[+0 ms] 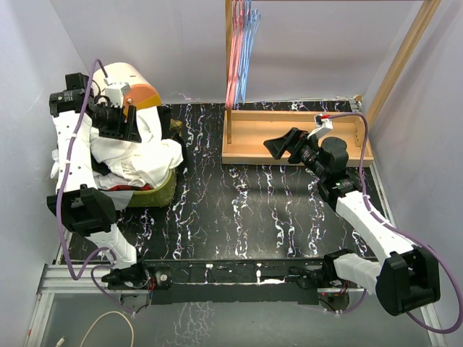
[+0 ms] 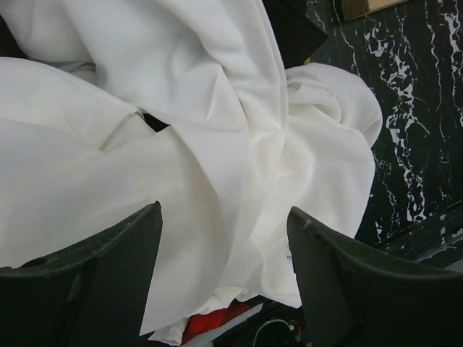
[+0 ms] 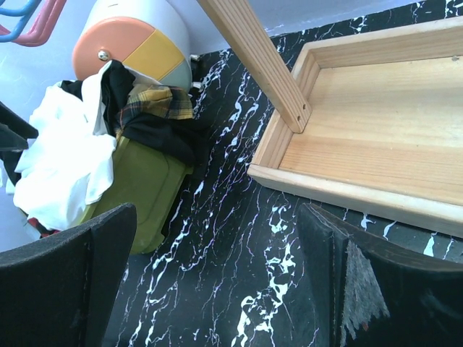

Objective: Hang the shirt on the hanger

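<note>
**Op 1:** Left tool (image 2: 224, 211) is hovering wide open over the shirt (image 2: 217, 144), gripping nothing. The cloth is lying heaped on the olive bin (image 3: 145, 181), at nine o'clock on the desk (image 1: 239, 210).

**Op 2:** How are you expecting it to handle?

**Op 1:** Thin, limp and slippery, I'm guessing, so I'm aiming for a thick fold or the collar. I'm watching the black garment (image 3: 155, 134) tangled beside it, which could come along.

**Op 2:** Right tool (image 3: 217, 210)?

**Op 1:** Idling open and empty at two o'clock, by the wooden tray (image 1: 253, 137). At twelve the blue hanger (image 1: 250, 50) is hanging with pink hangers (image 1: 235, 72) crowding it.
</note>
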`<action>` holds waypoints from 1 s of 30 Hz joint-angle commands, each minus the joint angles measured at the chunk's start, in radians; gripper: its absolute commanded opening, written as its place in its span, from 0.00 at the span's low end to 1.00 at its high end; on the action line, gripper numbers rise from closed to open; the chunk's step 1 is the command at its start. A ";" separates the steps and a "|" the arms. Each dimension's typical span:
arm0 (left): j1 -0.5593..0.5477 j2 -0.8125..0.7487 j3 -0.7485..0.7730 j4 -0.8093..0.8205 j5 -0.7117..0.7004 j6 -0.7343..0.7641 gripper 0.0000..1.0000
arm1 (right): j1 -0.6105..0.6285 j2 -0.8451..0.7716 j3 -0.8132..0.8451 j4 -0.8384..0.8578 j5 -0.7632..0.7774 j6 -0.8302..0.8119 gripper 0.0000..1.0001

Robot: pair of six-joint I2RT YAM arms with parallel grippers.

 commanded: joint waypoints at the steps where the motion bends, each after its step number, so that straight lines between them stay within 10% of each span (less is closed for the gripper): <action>1: -0.021 -0.035 -0.053 0.005 -0.047 0.003 0.64 | -0.002 -0.030 -0.003 0.018 -0.007 -0.022 0.96; 6: -0.093 -0.040 -0.123 0.024 -0.080 0.006 0.48 | -0.002 -0.019 0.004 0.025 -0.018 -0.017 0.96; 10: -0.129 -0.039 -0.097 0.047 -0.135 -0.009 0.00 | -0.002 -0.017 0.007 0.042 -0.059 -0.026 0.96; 16: -0.147 -0.065 0.276 -0.049 -0.018 0.051 0.00 | 0.036 0.016 0.036 0.109 -0.323 -0.119 0.87; 30: -0.146 -0.208 0.508 0.108 -0.021 0.021 0.00 | 0.520 0.406 0.429 0.142 -0.016 -0.417 0.96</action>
